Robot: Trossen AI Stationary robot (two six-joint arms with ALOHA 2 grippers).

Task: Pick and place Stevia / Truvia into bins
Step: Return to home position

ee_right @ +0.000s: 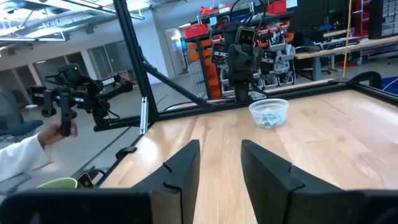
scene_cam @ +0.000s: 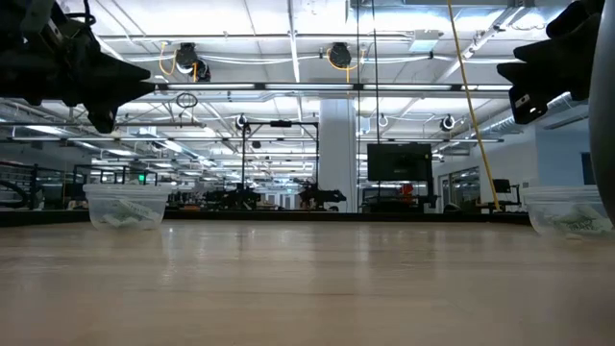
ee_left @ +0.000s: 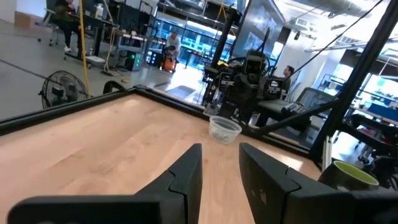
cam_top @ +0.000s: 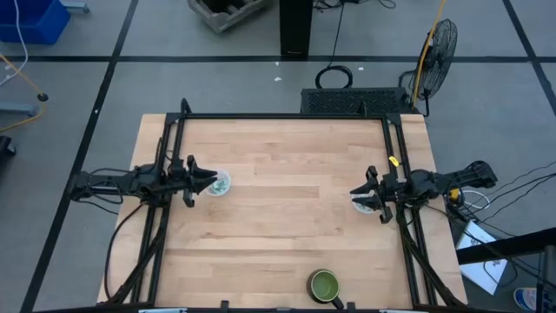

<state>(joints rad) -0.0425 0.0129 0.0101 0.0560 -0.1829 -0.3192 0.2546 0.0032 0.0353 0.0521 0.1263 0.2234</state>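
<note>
Two translucent cups hold the pale green and white sachets. The left bin (cam_top: 219, 183) (scene_cam: 125, 206) (ee_right: 268, 113) stands near the table's left side. The right bin (cam_top: 363, 203) (scene_cam: 569, 211) (ee_left: 224, 129) stands near the right side. My left gripper (cam_top: 208, 181) (ee_left: 219, 163) hovers open above the left bin, lifted off the table. My right gripper (cam_top: 358, 193) (ee_right: 220, 160) hovers open above the right bin, also raised. Sachets (scene_cam: 123, 218) lie inside the cups; none shows loose on the wood.
A green mug, dark outside (cam_top: 324, 283) (ee_left: 356, 173), sits near the table's near edge, right of centre. A dark frame rail (cam_top: 287, 116) runs along the far edge. A person's sleeve and hand (ee_right: 37, 144) show beyond the table. Bare wood (cam_top: 287, 191) lies between the bins.
</note>
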